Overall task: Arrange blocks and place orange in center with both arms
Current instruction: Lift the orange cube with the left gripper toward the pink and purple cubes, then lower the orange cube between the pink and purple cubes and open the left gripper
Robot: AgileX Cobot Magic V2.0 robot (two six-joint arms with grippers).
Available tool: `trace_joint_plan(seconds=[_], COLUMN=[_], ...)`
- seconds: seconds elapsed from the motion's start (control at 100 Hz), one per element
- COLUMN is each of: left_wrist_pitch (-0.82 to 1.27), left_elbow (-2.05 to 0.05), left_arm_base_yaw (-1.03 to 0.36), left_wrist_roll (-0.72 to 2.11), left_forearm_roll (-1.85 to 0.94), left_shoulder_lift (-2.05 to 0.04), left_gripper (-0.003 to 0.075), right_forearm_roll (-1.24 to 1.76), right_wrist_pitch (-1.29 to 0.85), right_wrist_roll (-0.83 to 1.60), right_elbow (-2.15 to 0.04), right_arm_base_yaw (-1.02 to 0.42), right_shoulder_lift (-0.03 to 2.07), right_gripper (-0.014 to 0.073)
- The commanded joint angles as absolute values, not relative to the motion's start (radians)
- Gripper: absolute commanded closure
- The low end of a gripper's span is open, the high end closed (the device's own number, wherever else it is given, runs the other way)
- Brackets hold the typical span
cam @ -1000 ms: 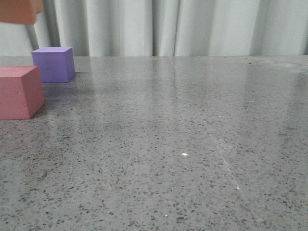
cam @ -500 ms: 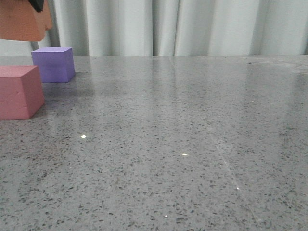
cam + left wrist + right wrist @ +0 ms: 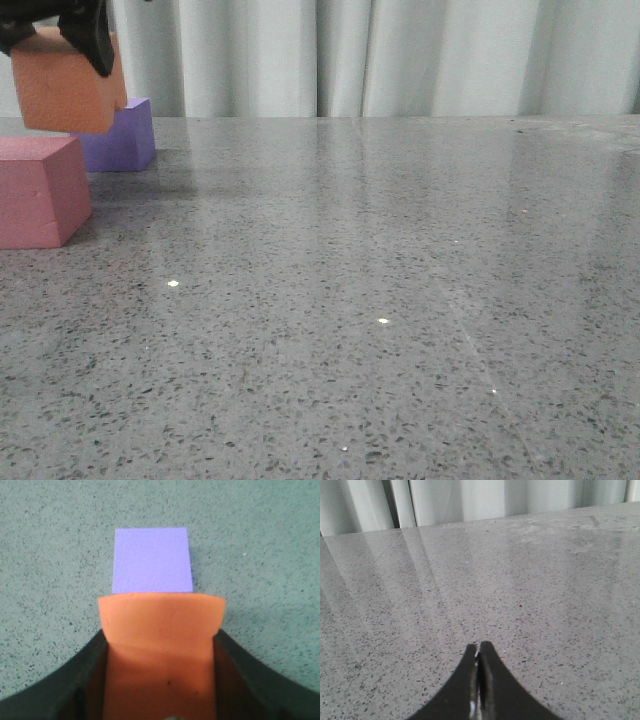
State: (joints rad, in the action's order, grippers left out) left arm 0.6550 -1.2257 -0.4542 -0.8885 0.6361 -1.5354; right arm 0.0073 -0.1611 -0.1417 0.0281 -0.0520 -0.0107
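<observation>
1. While the left gripper (image 3: 160,680) clamps the orange cube (image 3: 65,85) between its two black fingers (image 3: 87,672), the cube hangs in the air at the far left of the front view, clear of the grey speckled tabletop (image 3: 380,300).
2. From the left wrist view, the orange cube (image 3: 161,650) fills the gap between the fingers, pressed on both sides, and the purple cube (image 3: 152,560) sits on the stone just beyond its front edge.
3. Seen from the front, the orange cube overlaps the upper part of the purple cube (image 3: 125,140) (whether the two touch cannot be told).
4. Nearer the camera, the pink-red cube (image 3: 40,190) rests on the table at the left edge, close to the purple one but apart from it.
5. The right gripper (image 3: 478,680) is pressed closed with nothing in it, its tips meeting above bare stone.
6. Pale curtains (image 3: 400,55) hang behind the table.
</observation>
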Motion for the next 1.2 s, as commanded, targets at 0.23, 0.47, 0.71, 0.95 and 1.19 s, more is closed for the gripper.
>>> trace_joint_plan(seconds=[0.23, 0.47, 0.71, 0.95, 1.19], left_wrist_pitch=[0.569, 0.535, 0.54, 0.54, 0.544], left_elbow=[-1.211, -1.206, -1.206, -1.206, -1.206], left_arm_base_yaw=[-0.419, -0.419, -0.417, -0.417, -0.417], left_wrist_roll=[-0.863, -0.863, -0.863, -0.863, -0.845], left_forearm_roll=[0.642, 0.628, 0.603, 0.566, 0.566], left_shoulder_lift=[-1.533, -1.56, -1.607, -1.625, -1.625], left_gripper=[0.0635, 0.0635, 0.0635, 0.0635, 0.0594], right_forearm_roll=[0.006, 0.006, 0.006, 0.006, 0.006], right_wrist_pitch=[-0.075, -0.075, -0.075, -0.075, -0.075], right_wrist_roll=[-0.134, -0.134, -0.134, -0.134, -0.134], right_elbow=[0.014, 0.014, 0.014, 0.014, 0.014], right_arm_base_yaw=[-0.044, -0.044, -0.044, -0.044, -0.044], right_shoulder_lift=[-0.032, -0.032, -0.032, -0.032, -0.032], right_gripper=[0.0661, 0.0661, 0.0661, 0.0661, 0.0661])
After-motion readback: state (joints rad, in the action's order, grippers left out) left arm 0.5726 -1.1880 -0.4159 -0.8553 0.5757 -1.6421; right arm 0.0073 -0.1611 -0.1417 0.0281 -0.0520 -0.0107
